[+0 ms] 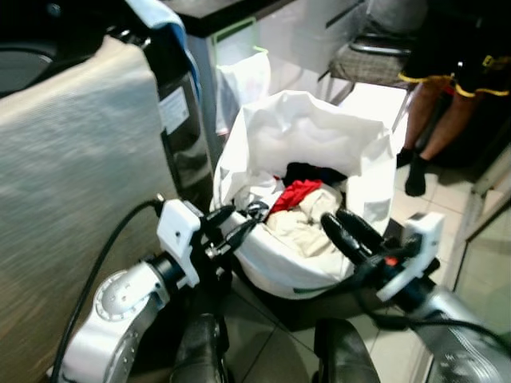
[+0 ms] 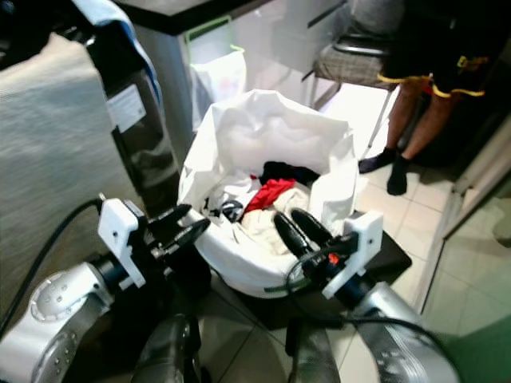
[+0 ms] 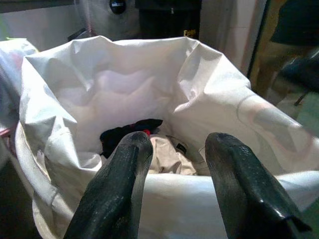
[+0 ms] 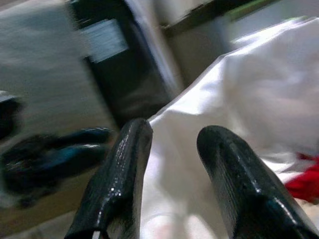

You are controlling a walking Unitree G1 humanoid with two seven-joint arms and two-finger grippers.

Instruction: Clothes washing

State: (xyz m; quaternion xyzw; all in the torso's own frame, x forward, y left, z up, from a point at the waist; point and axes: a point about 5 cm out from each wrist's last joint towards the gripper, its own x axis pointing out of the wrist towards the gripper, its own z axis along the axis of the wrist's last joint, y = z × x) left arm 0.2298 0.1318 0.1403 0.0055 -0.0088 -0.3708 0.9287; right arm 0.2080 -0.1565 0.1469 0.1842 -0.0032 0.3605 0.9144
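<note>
A round white laundry basket (image 1: 275, 281) lined with a white bag (image 1: 295, 128) stands on a low black box in front of me. Inside lie a red garment (image 1: 294, 193), a black garment (image 1: 313, 171) and cream clothes (image 1: 299, 227). My left gripper (image 1: 239, 221) hovers open at the basket's left rim, pointing across it; in the left wrist view the left gripper (image 3: 179, 144) looks over the rim at the clothes. My right gripper (image 1: 335, 221) is open above the basket's near right rim, fingers pointing left over the cream clothes. The right gripper (image 4: 174, 130) holds nothing.
A dark washing machine (image 1: 182, 120) with a white label stands close on the left, and a grey cloth (image 1: 72, 175) hangs beside it. A person's legs (image 1: 431, 112) and a chair (image 1: 367, 56) are at the back right. A glass panel (image 1: 487, 263) borders the right.
</note>
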